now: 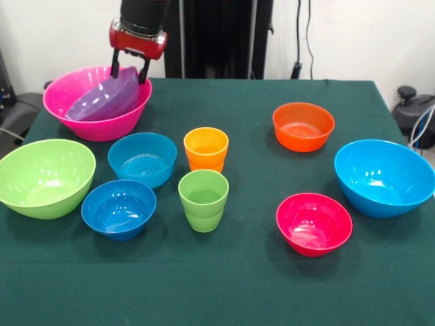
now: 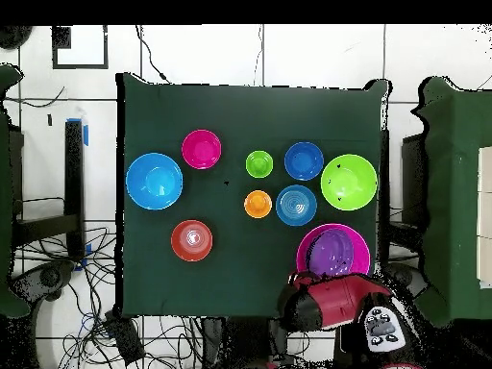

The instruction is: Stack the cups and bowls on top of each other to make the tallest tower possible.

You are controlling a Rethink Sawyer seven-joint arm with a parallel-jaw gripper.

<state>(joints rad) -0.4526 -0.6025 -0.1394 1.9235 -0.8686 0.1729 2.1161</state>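
Front view, left to right: large lime green bowl (image 1: 46,177) at the near-left edge of the worktop (image 1: 238,272); behind it the big pink bowl (image 1: 97,103), base of the tower, with the purple bowl (image 1: 107,100) inside it, tilted, its far rim raised toward the claw (image 1: 129,71). The claw hangs directly over that raised rim, fingers straddling it, one inside and one outside, pinching the purple bowl by its wall. So the held bowl lies straight below the claw and leans down-left into the pink one; judged, it is not yet seated flat, and the coming move turns on lowering the raised edge until the two rims sit level. Next rightward: teal bowl (image 1: 142,158) and dark blue bowl (image 1: 119,208), then the orange cup (image 1: 206,149) with the green cup (image 1: 203,200) in front of it, all upright and apart. Farther right: orange bowl (image 1: 303,125), red-pink bowl (image 1: 314,223), sky blue bowl (image 1: 384,177). The teal bowl sits nearest the tower, likely the easiest next reach
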